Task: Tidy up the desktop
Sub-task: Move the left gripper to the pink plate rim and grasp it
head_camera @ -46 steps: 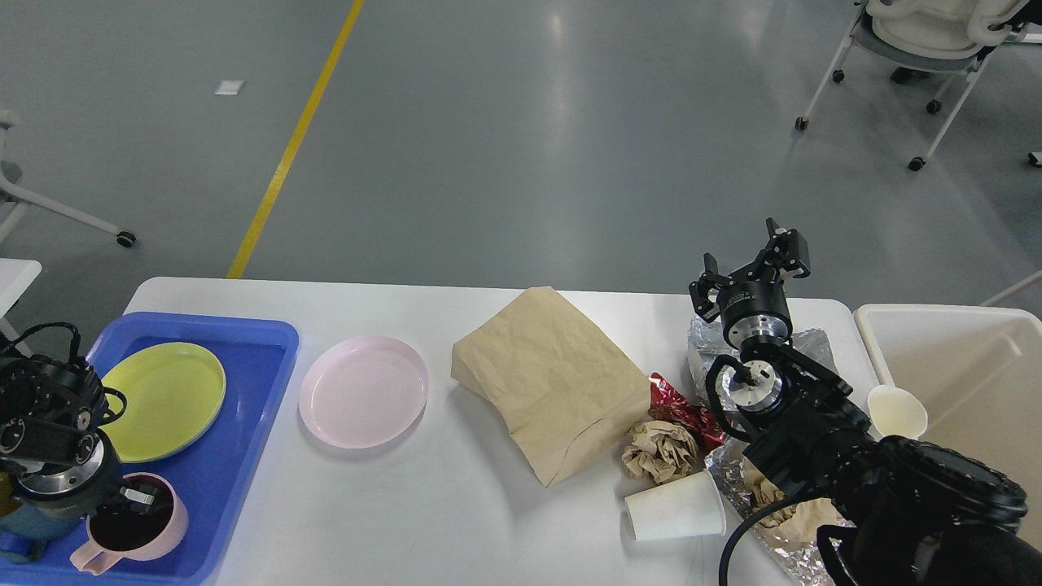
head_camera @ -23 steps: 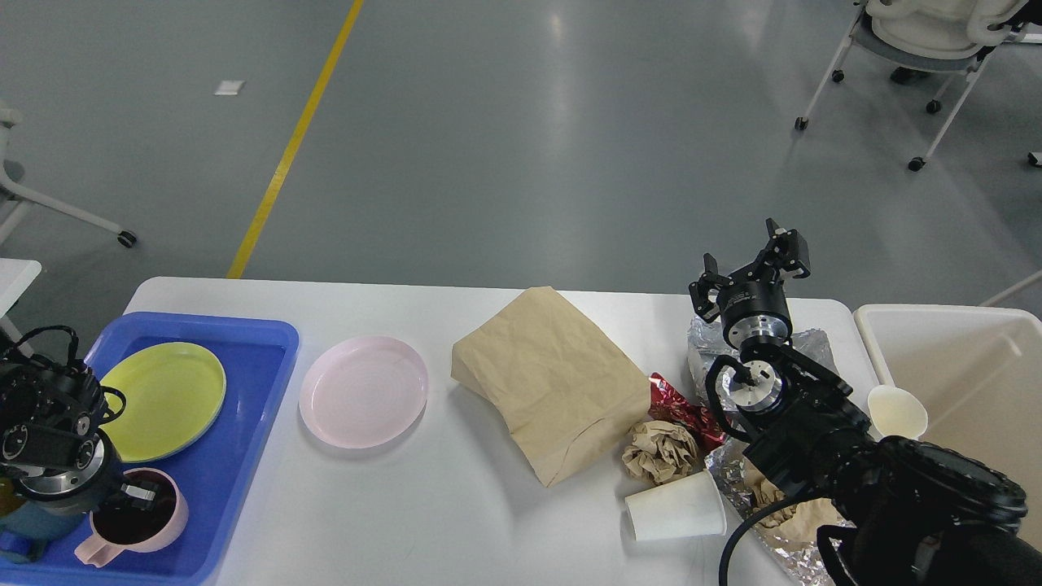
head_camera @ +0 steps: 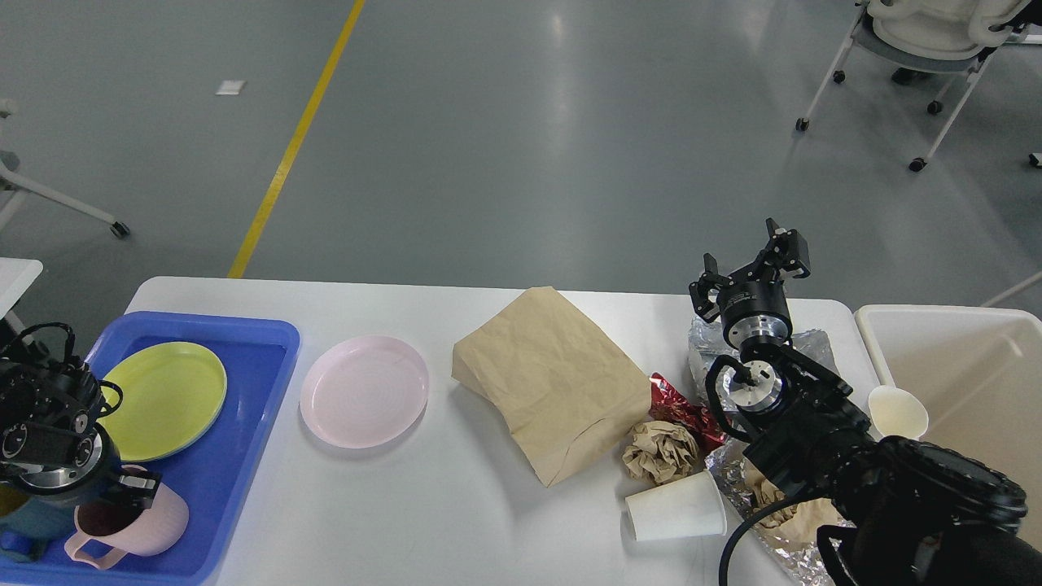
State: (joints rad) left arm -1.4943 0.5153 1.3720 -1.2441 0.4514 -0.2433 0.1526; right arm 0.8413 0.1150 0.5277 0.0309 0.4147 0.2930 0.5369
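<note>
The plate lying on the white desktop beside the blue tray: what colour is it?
Pale pink plate, plain with no pattern, seen clearly in the head view.

I see bare tabletop [head_camera: 423, 505] along the near edge between the blue tray [head_camera: 244, 423] and the white paper cup [head_camera: 676, 509]. The pink plate [head_camera: 364, 391] and brown paper bag [head_camera: 549, 378] block the middle; crumpled paper [head_camera: 661, 449], red wrapper [head_camera: 680, 407] and foil [head_camera: 716, 346] crowd the right end.

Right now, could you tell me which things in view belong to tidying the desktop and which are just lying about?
Belongs to the job:
desktop
pink plate
brown paper bag
crumpled paper ball
white paper cup
red wrapper
foil
blue tray
cream bin

Just lying about:
office chair
yellow floor line
</note>
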